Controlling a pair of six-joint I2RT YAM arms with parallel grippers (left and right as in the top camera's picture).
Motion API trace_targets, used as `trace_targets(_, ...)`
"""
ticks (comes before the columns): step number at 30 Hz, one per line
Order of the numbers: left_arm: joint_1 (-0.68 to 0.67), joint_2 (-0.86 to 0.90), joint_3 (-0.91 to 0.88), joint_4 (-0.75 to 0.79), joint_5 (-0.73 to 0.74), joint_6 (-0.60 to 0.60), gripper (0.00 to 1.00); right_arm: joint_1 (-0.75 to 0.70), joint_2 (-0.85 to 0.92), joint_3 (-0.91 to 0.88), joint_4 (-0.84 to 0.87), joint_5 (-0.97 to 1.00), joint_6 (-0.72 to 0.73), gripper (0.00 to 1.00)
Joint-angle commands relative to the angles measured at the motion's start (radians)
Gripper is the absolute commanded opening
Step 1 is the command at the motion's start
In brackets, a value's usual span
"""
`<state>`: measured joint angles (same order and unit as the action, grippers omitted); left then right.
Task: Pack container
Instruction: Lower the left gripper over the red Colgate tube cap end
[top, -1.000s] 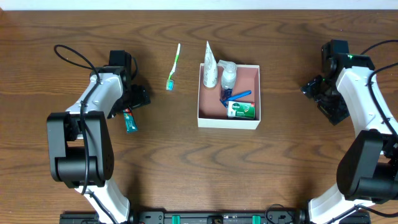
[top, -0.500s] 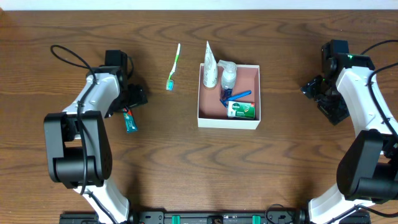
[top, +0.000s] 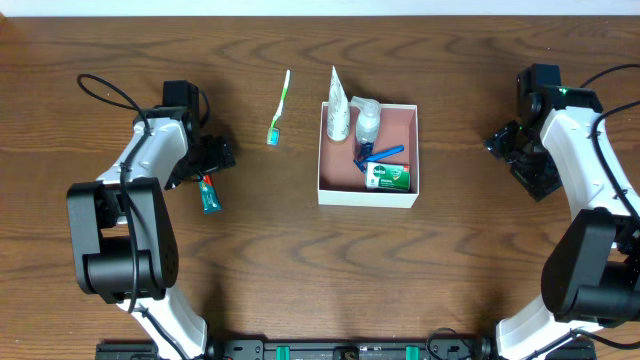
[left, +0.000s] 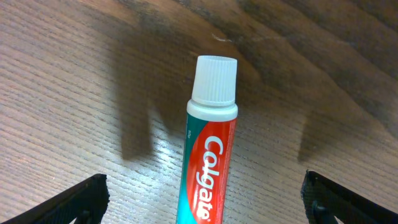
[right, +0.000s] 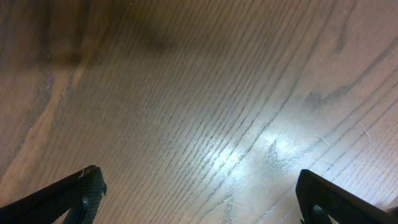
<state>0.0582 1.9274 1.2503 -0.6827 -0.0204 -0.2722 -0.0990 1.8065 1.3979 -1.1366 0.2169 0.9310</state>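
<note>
The container (top: 324, 186) is a square shallow white box with a reddish-brown inside, at the table's middle. It holds a white tube (top: 337, 105), a clear pump bottle (top: 368, 121), a blue razor (top: 378, 154) and a green-and-white packet (top: 390, 177). A red-and-teal Colgate toothpaste tube (top: 208, 194) lies on the table at the left; in the left wrist view it (left: 208, 168) lies between my open fingers, white cap pointing away. My left gripper (top: 207, 166) is open just above it. My right gripper (top: 512, 152) is open and empty over bare wood at the far right.
A green-and-white toothbrush (top: 279, 108) lies on the table left of the container. Black cables loop off both arms near the table's left and right edges.
My left arm has shifted slightly left and back over the toothpaste tube. The right arm and the container's contents have not moved.
</note>
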Motion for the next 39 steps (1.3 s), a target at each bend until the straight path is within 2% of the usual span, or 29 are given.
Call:
trace_targets(1, 0.003, 0.014, -0.020, 0.001, 0.013, 0.018, 0.99, -0.006, 0.008, 0.007, 0.000, 0.011, -0.004, 0.99)
trace_targets(5, 0.003, 0.014, -0.022, 0.000, 0.013, 0.018, 1.00, -0.006, 0.008, 0.007, 0.000, 0.011, -0.004, 0.99)
trace_targets(7, 0.003, 0.014, -0.023, 0.001, 0.013, 0.018, 0.96, -0.006, 0.008, 0.007, 0.000, 0.011, -0.004, 0.99)
trace_targets(39, 0.005, 0.014, -0.056, 0.049, 0.013, 0.029, 0.96, -0.006, 0.008, 0.007, 0.000, 0.011, -0.004, 0.99)
